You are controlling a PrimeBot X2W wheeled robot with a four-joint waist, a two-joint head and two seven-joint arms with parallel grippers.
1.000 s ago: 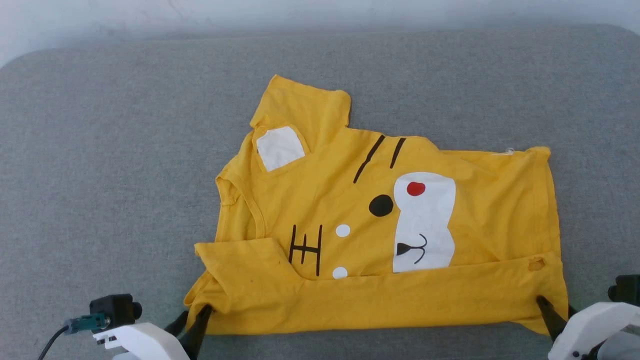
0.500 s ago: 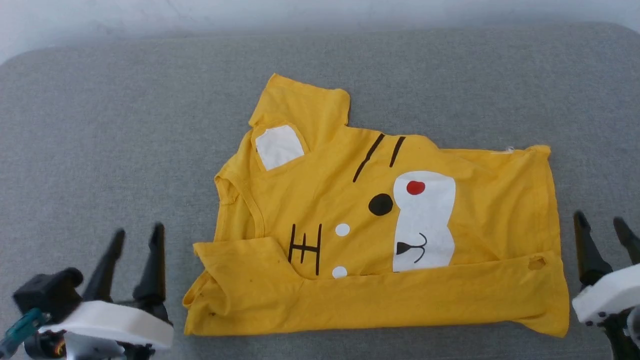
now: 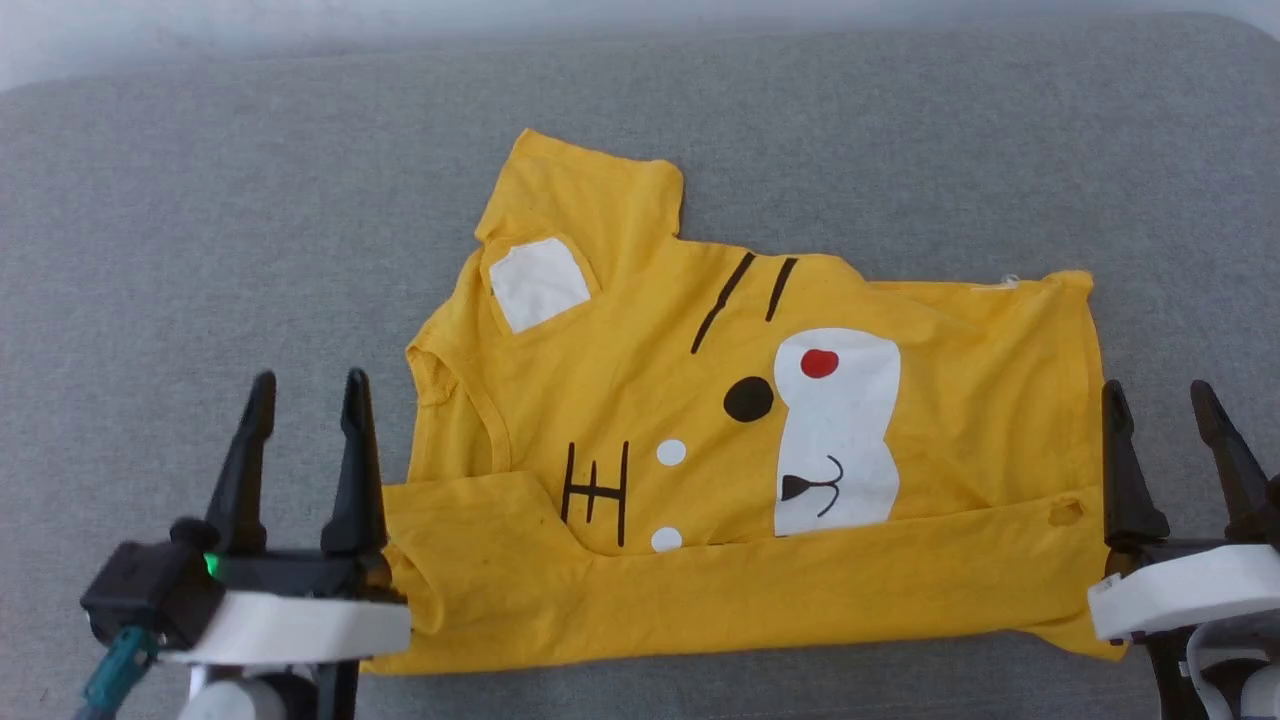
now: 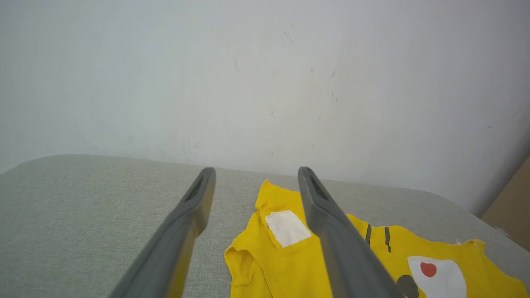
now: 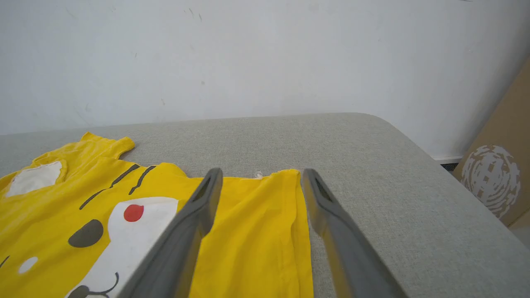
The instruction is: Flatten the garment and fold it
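Note:
The garment (image 3: 700, 420), a mustard-yellow T-shirt printed with white patches, a red dot and black marks, lies on the grey table (image 3: 200, 220) with its near long edge folded up over the print. Collar and one sleeve point left and far. My left gripper (image 3: 308, 390) hovers open just off the shirt's near-left corner, its fingers pointing away from me. Over the shirt's right hem, my right gripper (image 3: 1160, 400) is open too. From the left wrist the garment (image 4: 290, 256) shows below the open fingers. The right wrist view has the garment (image 5: 248, 223) under its spread fingers.
A pale wall (image 4: 265, 82) rises behind the table's far edge. A brown cardboard box (image 5: 497, 182) stands past the table's rounded right corner. Bare grey surface lies on all sides of the shirt.
Both grippers let go of the shirt's near corners, opened and rose beside it. The folded near edge stays lying over the print. The camera has shifted slightly.

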